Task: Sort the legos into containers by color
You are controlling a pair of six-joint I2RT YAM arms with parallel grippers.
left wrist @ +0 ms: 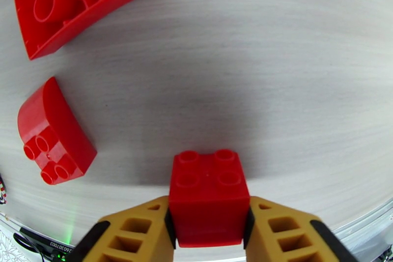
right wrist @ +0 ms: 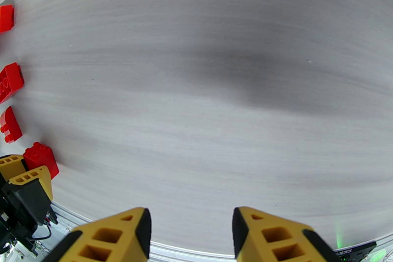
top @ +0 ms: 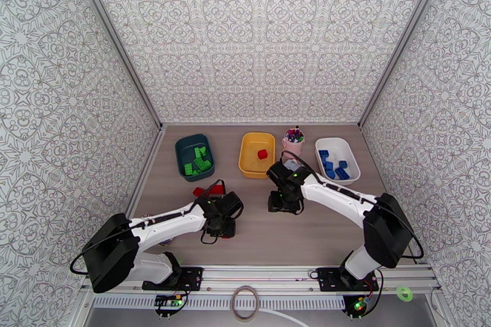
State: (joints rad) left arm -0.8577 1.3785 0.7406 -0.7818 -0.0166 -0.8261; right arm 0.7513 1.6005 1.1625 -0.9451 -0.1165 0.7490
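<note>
red lego [left wrist: 209, 194] in left claw [left wrist: 209, 224], open tabletop [left wrist: 294, 86]

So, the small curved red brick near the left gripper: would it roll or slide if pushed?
The curved red brick looks like rigid, glossy plastic, so it would probably slide on the smooth table. It seems to rest on a flat side, studs pointing sideways, so rolling looks unlikely. Small, so likely light.
</note>
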